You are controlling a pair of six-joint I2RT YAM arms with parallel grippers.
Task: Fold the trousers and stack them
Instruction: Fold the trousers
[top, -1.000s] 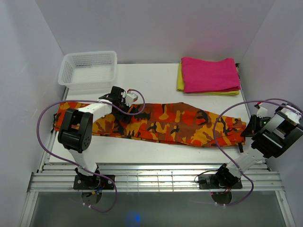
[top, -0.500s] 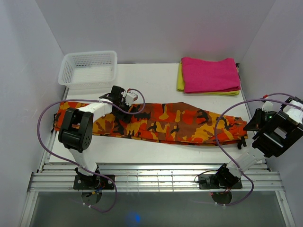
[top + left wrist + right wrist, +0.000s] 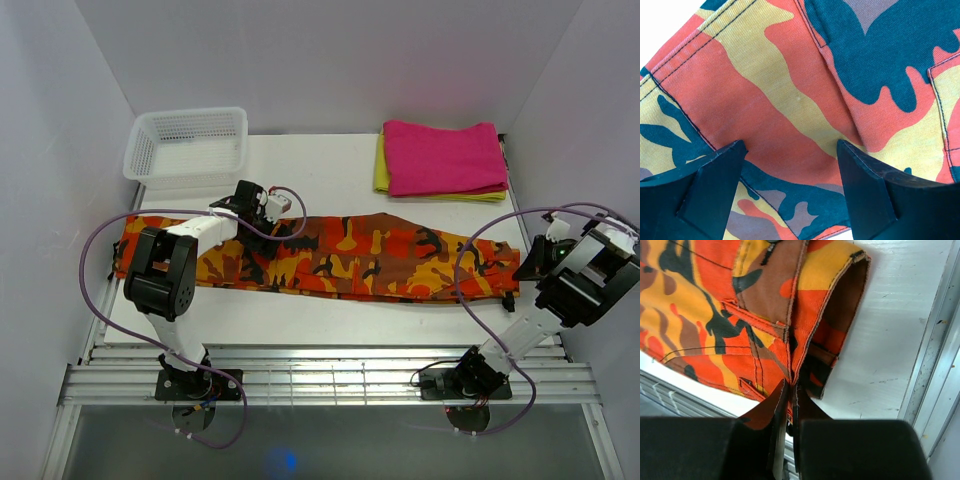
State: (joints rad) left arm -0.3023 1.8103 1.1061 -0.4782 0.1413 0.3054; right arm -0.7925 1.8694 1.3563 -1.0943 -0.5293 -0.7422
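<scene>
The camouflage trousers (image 3: pixel 380 255) lie stretched lengthwise across the white table (image 3: pixel 330 175), left to right. My left gripper (image 3: pixel 285 232) hovers low over their left-middle part. In the left wrist view it (image 3: pixel 790 150) is open, and the orange, yellow and black cloth (image 3: pixel 790 75) lies flat under and between the fingers. My right gripper (image 3: pixel 530 262) is at the trousers' right end. In the right wrist view it (image 3: pixel 790 386) is shut on a pinched edge of the cloth (image 3: pixel 715 305), which is lifted a little off the table there.
A white mesh basket (image 3: pixel 187 145) stands at the back left. A folded magenta cloth (image 3: pixel 445 155) lies on a yellow one (image 3: pixel 380 172) at the back right. Metal rails (image 3: pixel 330 385) run along the near edge. Side walls close in on both arms.
My right gripper pulled the trousers' right end outward, then eased back a little, and the cloth now lies straighter. The left gripper has barely moved and stays open.
</scene>
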